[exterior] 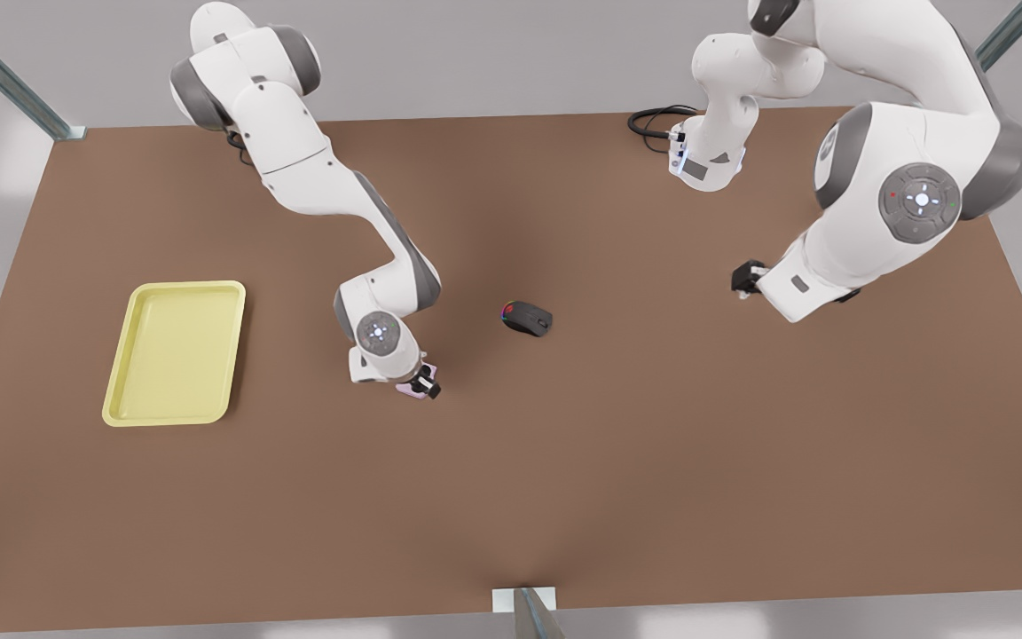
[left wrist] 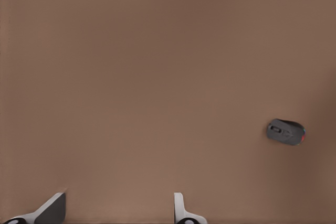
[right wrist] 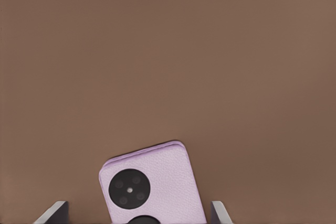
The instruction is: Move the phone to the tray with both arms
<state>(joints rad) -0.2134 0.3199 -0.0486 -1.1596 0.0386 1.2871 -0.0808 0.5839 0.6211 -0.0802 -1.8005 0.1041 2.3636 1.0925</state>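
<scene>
Brown table (exterior: pixel 653 461) — right gripper (exterior: pixel 422 383) spread astride phone (right wrist: pixel 157 184); left gripper (exterior: pixel 746 280) spread, waiting.

Surface: a brown table (exterior: pixel 653 461) carried everything.
Front view's left: a pale yellow tray (exterior: pixel 176 352) lay flat.
Centre: a black computer mouse (exterior: pixel 526 318) rested.
Between them: a lilac phone (exterior: pixel 411 388) sat.

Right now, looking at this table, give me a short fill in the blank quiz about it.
1. The right gripper is at the ____ colored phone.
2. The black mouse lies between the two ____.
3. The tray holds ____.
4. The left gripper's fingers are ____.

Missing words: pink; arms; nothing; open
</scene>
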